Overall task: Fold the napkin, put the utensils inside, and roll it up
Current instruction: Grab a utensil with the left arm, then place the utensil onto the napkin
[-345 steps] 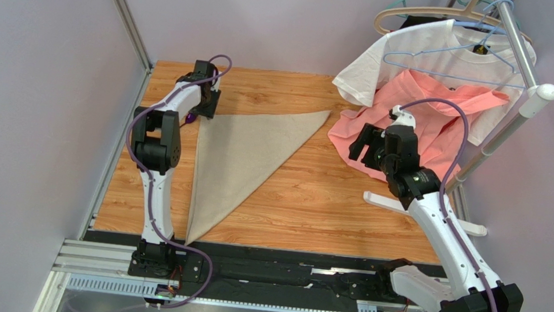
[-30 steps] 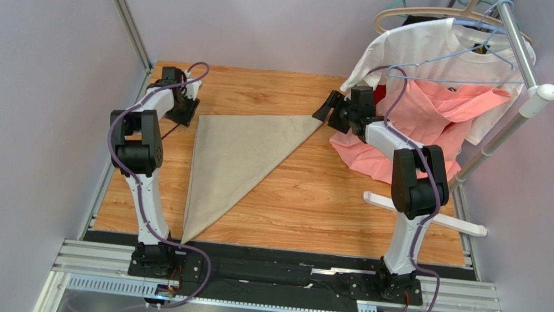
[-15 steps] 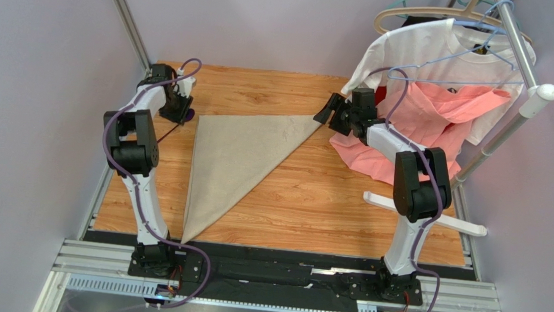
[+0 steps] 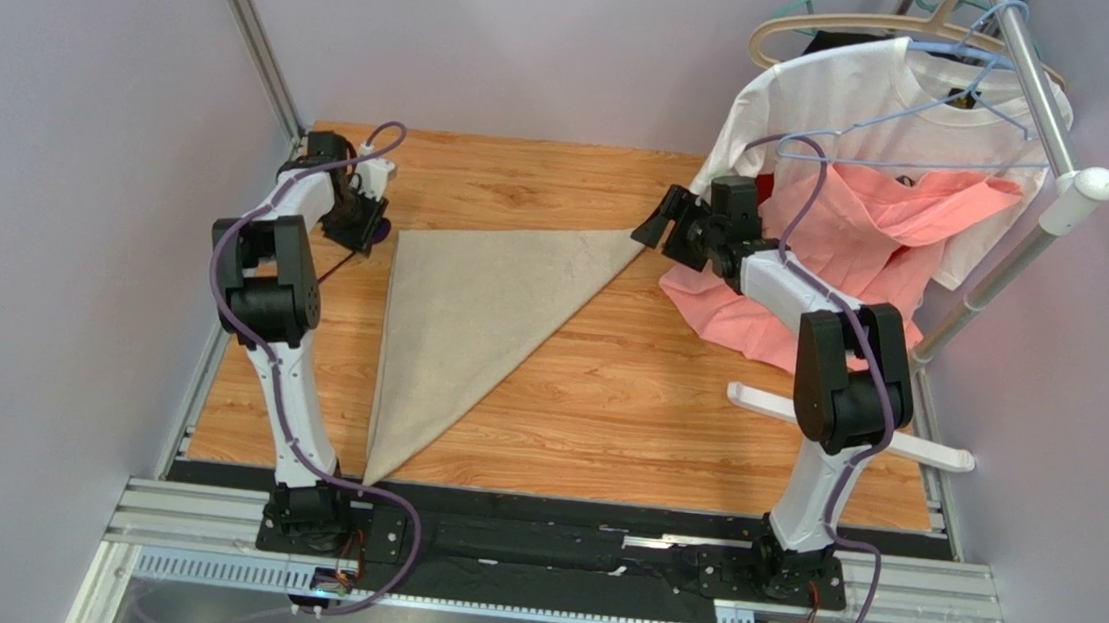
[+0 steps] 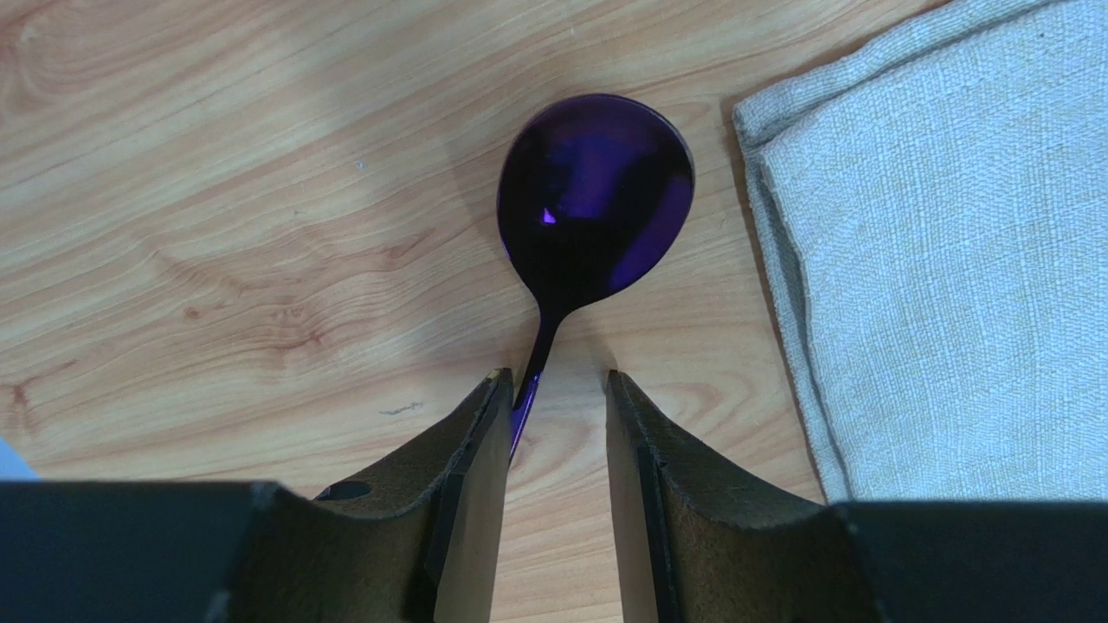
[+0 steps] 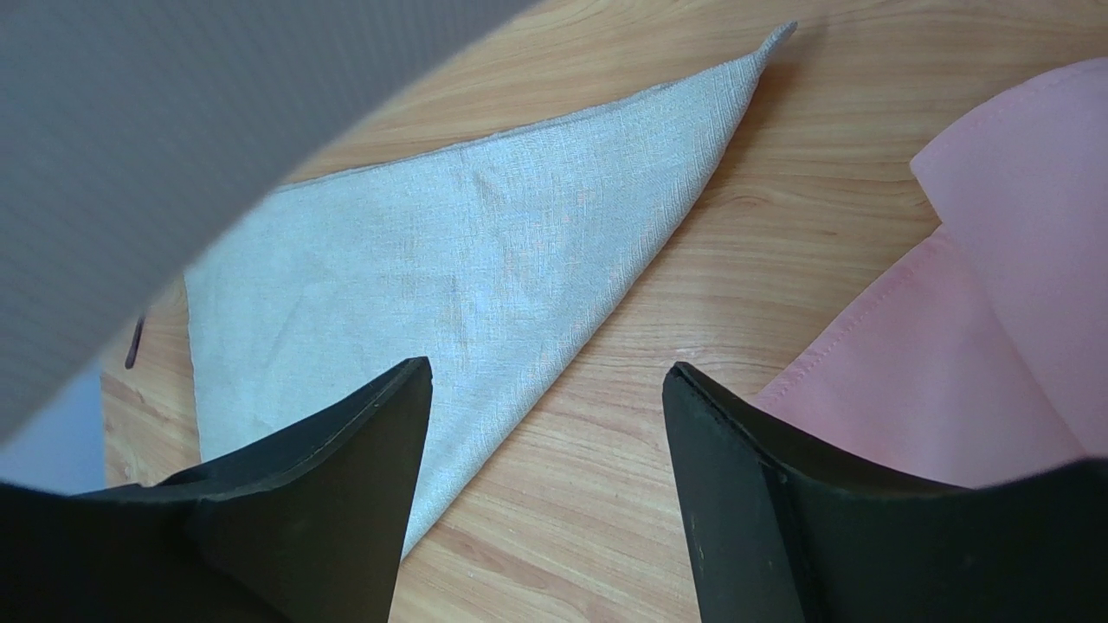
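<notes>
Item 1, napkin (image 4: 477,320): it lay flat on the wooden table (image 4: 659,396), folded into 1 triangle. Its sharpest corner pointed at the near edge. Its straight left edge ran away from the arms, and its long edge slanted to a tip at the far right.

Item 2, spoon (image 5: 594,195): it lay on bare wood just beside the napkin's far-left corner, with a thin strip of table between them. Its long axis ran in line with the left gripper (image 5: 557,379), bowl pointing away from the fingers and handle pointing back at them. The handle's part near the bowl sat in the gap between the 2 fingers, close against 1 of them and clear of the other. The fingers stood apart and were not pinching it.

Item 3, right gripper (image 6: 546,367): it hung near the napkin's far-right tip, fingers spread wide with nothing between them. The tip lay beyond the fingertips.

Item 4: a pink garment (image 6: 989,325) lay to the right of that tip, with a white T-shirt (image 4: 896,101) on a hanger behind it.
</notes>
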Controlling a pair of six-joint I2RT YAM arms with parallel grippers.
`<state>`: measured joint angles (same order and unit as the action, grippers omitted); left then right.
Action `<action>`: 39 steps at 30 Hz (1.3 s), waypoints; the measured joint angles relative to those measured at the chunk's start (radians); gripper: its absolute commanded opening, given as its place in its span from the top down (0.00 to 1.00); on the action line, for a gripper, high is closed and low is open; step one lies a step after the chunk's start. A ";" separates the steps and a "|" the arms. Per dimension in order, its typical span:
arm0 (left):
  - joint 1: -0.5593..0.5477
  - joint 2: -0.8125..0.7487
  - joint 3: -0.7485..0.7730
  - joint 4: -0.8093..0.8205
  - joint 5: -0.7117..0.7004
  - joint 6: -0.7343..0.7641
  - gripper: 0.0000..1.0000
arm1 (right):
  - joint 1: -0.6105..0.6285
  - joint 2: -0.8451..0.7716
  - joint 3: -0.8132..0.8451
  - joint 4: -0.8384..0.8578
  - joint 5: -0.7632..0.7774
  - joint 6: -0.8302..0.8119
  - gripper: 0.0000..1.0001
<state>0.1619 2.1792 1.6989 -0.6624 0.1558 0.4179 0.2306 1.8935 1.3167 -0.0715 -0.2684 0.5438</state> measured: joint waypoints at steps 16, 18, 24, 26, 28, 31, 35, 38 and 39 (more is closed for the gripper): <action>0.004 0.023 0.027 -0.011 0.003 -0.002 0.76 | -0.005 -0.077 -0.062 -0.010 -0.011 -0.007 0.30; 0.004 0.023 0.028 -0.011 0.000 -0.001 0.80 | -0.005 -0.086 -0.068 -0.011 -0.012 -0.007 0.30; 0.004 0.023 0.028 -0.007 -0.004 0.000 1.00 | -0.005 -0.112 -0.091 -0.014 -0.014 -0.010 0.31; 0.004 0.023 0.028 -0.007 -0.004 -0.001 1.00 | -0.005 -0.116 -0.095 -0.016 -0.015 -0.010 0.31; 0.004 0.023 0.028 -0.007 -0.003 -0.002 1.00 | -0.005 -0.120 -0.099 -0.017 -0.016 -0.010 0.31; 0.005 0.023 0.028 -0.007 -0.002 -0.007 1.00 | -0.006 -0.134 -0.109 -0.026 -0.020 -0.012 0.31; 0.005 0.021 0.027 -0.008 0.003 -0.020 1.00 | -0.006 -0.164 -0.110 -0.048 -0.024 -0.018 0.31; 0.006 0.005 0.021 -0.024 0.016 -0.042 1.00 | -0.007 -0.205 -0.125 -0.054 -0.032 -0.018 0.31; 0.006 -0.003 0.020 -0.030 0.019 -0.049 1.00 | -0.007 -0.216 -0.129 -0.056 -0.034 -0.018 0.31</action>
<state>0.1680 2.1765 1.7187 -0.6926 0.1749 0.3691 0.2237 1.6772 1.1877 -0.1280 -0.3027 0.5255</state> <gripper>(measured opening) 0.009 0.695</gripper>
